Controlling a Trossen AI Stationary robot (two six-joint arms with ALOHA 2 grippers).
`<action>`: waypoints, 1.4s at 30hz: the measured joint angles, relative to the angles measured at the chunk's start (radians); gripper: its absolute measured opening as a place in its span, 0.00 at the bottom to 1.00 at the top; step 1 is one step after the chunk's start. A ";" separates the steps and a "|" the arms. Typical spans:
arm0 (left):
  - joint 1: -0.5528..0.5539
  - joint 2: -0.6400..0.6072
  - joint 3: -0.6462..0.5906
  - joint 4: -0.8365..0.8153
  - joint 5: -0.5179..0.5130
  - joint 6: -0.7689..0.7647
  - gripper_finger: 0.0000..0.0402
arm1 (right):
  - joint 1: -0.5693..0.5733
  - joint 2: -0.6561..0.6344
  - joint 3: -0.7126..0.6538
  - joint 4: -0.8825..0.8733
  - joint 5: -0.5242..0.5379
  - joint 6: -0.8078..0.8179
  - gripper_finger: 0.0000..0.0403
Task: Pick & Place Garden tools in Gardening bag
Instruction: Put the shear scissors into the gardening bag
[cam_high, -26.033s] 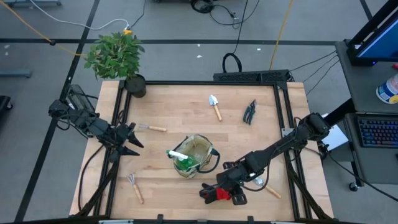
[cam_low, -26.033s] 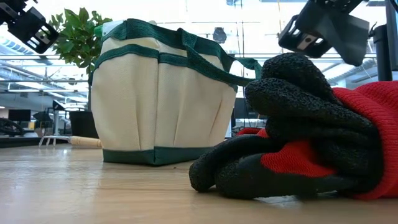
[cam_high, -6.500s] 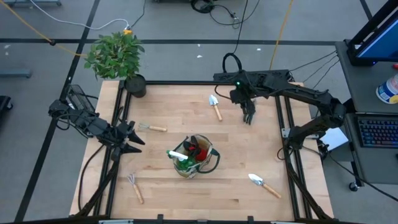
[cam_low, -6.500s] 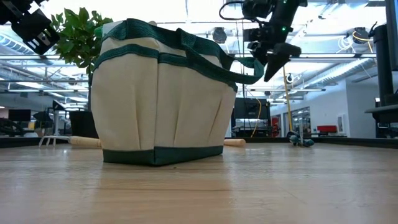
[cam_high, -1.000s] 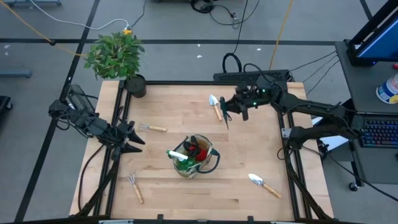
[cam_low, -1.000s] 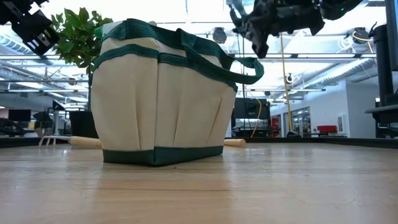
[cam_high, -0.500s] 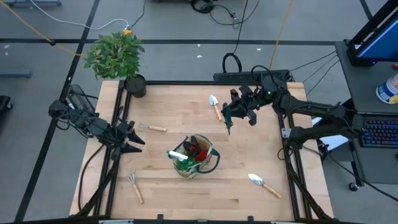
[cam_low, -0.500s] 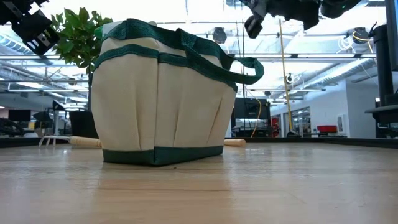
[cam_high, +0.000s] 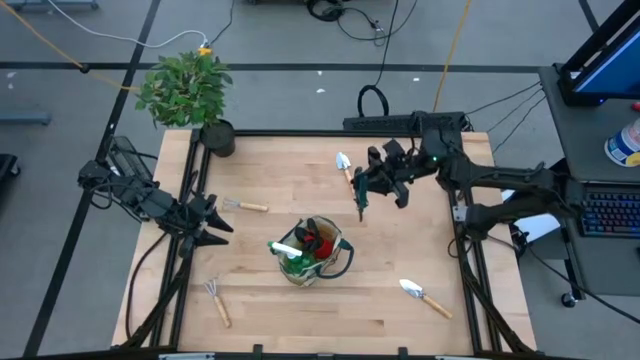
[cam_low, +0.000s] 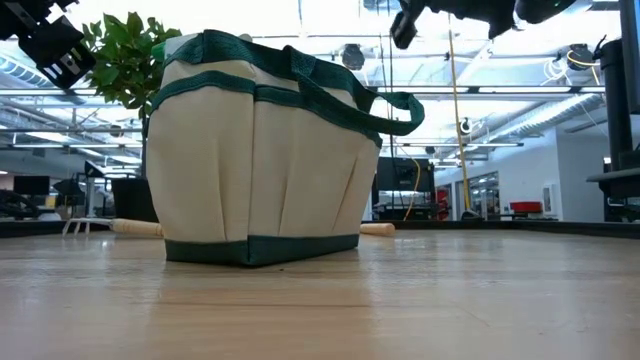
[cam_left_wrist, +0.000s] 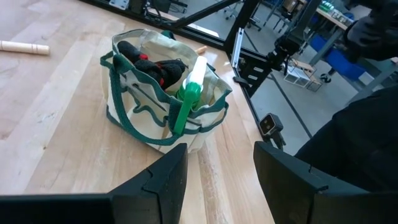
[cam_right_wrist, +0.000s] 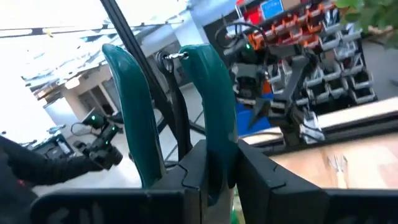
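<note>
We see a beige gardening bag (cam_left_wrist: 149, 118) with dark green trim; inside it, red-and-black gloves (cam_left_wrist: 152, 65) and a green spray bottle (cam_left_wrist: 186, 99) with a white head. The shears (cam_right_wrist: 180, 112) show 2 teal handles over black. The trowels (cam_high: 345, 170) have pale wooden handles and silvery blades; the table (cam_high: 270, 180) is light wood, the plant (cam_high: 185, 88) leafy green in a black pot

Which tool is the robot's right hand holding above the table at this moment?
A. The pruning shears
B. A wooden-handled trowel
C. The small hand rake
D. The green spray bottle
A: in the high view the right hand is shut on the pruning shears in the air, and the right wrist view shows their handles clamped between its fingers.
</note>
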 joint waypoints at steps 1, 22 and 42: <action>0.000 0.000 0.000 0.000 0.000 0.004 0.47 | 0.020 0.001 0.000 0.009 0.026 -0.006 0.12; 0.000 0.000 0.000 0.000 0.000 0.046 0.47 | 0.320 0.198 0.000 0.280 0.362 -0.303 0.12; 0.000 0.000 0.000 0.000 0.000 0.053 0.47 | 0.297 0.411 -0.001 0.207 0.443 -0.358 0.12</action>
